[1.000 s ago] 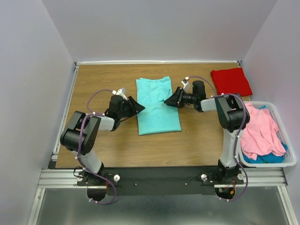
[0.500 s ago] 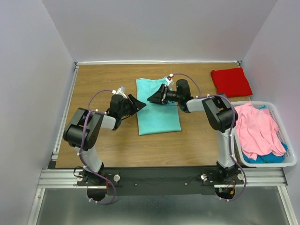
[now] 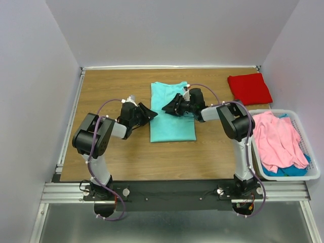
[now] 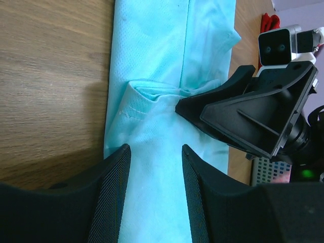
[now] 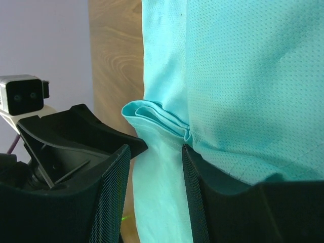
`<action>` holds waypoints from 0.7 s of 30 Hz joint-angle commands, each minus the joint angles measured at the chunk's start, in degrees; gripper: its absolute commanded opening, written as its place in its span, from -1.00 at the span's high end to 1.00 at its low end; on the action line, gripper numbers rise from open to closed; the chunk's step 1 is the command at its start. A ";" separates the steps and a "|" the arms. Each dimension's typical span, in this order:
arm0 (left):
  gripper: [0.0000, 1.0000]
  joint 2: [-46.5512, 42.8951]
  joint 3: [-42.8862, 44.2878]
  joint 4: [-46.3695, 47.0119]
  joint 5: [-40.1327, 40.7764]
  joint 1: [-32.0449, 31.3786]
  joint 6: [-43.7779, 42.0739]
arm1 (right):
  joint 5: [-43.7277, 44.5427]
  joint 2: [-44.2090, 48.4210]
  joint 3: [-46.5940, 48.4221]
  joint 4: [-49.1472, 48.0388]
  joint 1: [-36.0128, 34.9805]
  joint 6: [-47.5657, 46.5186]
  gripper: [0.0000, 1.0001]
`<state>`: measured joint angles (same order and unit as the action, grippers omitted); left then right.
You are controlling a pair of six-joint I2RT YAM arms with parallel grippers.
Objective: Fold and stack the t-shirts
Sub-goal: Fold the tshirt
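At the middle of the wooden table (image 3: pixel 111 86), the aqua-teal soft cloth t-shirt (image 3: pixel 172 124) lies folded lengthwise, a small ridge bunched midway. I see my left gripper (image 3: pixel 153 113) and right gripper (image 3: pixel 165 108) facing across it, jaws parted, clasping nothing.

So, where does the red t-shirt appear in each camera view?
Top external: the red t-shirt lies folded at the upper right.
Left wrist: only a small red sliver shows, at the top right edge.
Right wrist: not in it.
Shared landmark: the aqua-teal t-shirt, seen in all three views.
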<state>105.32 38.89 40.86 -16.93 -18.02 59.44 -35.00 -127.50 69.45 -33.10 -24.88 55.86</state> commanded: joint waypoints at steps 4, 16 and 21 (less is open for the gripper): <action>-0.06 -5.30 2.49 0.27 1.20 0.44 -1.52 | -2.26 5.42 0.25 5.68 2.82 -3.73 -0.07; -0.05 5.77 11.20 0.36 -1.62 -0.70 -0.29 | -5.95 -0.55 -2.82 -0.02 8.97 -3.65 -0.07; -0.04 9.99 12.43 0.71 -1.88 -0.70 -0.29 | -6.39 -4.59 -4.41 -1.70 10.38 -4.00 -0.07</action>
<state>113.38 50.24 41.06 -17.67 -18.50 59.22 -41.45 -128.01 67.29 -35.40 -15.25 53.63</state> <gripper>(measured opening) 0.523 0.530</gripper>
